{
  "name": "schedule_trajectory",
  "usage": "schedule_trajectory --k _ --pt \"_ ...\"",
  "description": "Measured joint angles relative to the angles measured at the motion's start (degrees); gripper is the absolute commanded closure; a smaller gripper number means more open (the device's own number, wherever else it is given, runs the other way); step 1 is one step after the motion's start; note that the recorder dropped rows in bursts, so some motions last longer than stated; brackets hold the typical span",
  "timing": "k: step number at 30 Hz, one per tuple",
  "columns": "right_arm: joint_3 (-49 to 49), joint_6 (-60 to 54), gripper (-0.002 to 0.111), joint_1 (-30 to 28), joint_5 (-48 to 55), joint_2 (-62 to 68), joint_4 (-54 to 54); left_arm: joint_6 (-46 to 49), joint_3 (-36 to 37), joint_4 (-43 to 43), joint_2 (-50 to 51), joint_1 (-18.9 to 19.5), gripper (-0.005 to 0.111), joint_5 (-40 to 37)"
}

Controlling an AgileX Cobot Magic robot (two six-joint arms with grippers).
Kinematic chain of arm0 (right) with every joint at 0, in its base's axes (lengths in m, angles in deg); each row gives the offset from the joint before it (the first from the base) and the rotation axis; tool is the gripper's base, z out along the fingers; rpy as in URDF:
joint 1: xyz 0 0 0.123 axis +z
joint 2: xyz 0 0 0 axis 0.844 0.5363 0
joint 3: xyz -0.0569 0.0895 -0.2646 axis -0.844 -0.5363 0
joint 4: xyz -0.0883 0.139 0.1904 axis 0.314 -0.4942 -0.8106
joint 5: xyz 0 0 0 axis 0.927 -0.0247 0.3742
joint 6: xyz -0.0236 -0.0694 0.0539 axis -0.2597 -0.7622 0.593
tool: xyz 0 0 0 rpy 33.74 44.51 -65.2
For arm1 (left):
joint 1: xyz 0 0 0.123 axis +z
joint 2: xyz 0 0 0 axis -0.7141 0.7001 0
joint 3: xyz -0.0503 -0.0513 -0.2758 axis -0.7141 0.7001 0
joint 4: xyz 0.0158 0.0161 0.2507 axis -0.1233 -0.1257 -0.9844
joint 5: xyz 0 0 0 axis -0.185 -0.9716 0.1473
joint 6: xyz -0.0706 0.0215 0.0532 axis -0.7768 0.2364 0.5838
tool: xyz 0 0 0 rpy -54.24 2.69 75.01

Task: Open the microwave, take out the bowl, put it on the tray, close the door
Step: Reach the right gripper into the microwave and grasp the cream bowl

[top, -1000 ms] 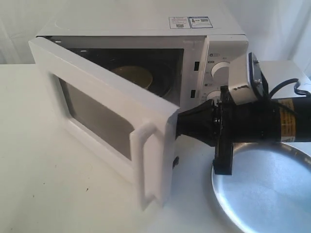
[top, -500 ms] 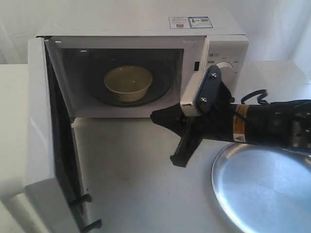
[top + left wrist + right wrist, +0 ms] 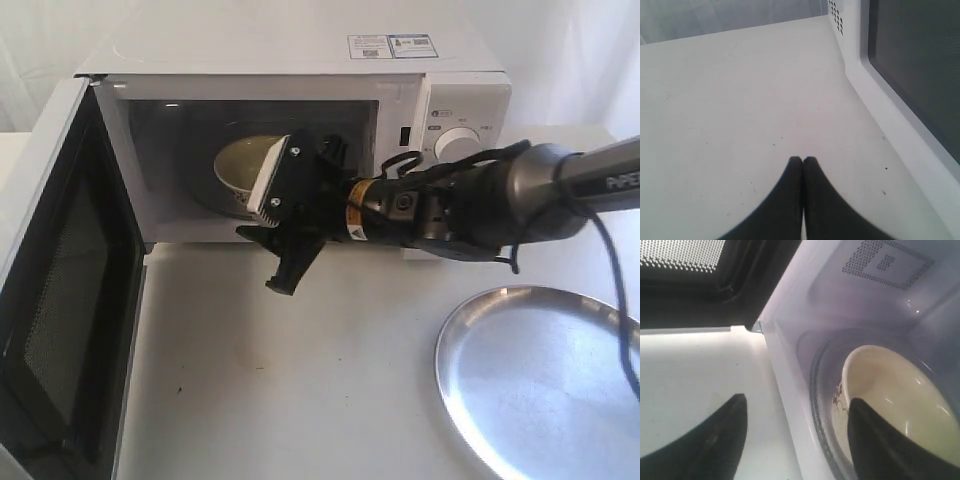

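Observation:
The white microwave [image 3: 300,55] stands with its door [image 3: 60,290] swung wide to the left; the handle is hidden. Inside sits the cream bowl [image 3: 235,165], partly covered by my right arm's camera block. My right gripper [image 3: 262,255] is at the cavity's front edge, open and empty. In the right wrist view the right gripper [image 3: 799,400] straddles the cavity's sill, and one finger overlaps the bowl [image 3: 895,395]. The silver tray [image 3: 540,370] lies at the right front. My left gripper [image 3: 802,160] is shut and empty over the table beside the door [image 3: 915,65].
The white table [image 3: 300,380] extends in front of the microwave between door and tray. The two knobs [image 3: 455,145] sit behind my right arm. A cable [image 3: 625,330] runs over the tray's right rim. The left gripper does not show in the exterior view.
The door has swung from half open to wide open. My right gripper has left the door edge and moved left and forward to the cavity mouth in front of the bowl.

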Motion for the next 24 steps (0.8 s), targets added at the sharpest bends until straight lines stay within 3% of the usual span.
schedule_trajectory --k 18,20,23,24 --pt "16.92 1.26 0.055 1.38 14.79 10.11 -0.42 0.0 0.0 0.0 0.0 0.0 0.107 0.0" --pt "17.0 1.88 0.064 1.64 16.46 11.01 -0.42 0.0 0.0 0.0 0.0 0.0 0.107 0.0" --pt "17.0 2.4 0.1 1.96 18.48 11.85 -0.42 0.0 0.0 0.0 0.0 0.0 0.107 0.0" --pt "17.0 2.52 0.107 1.96 18.79 11.83 -0.42 0.0 0.0 0.0 0.0 0.0 0.107 0.13"
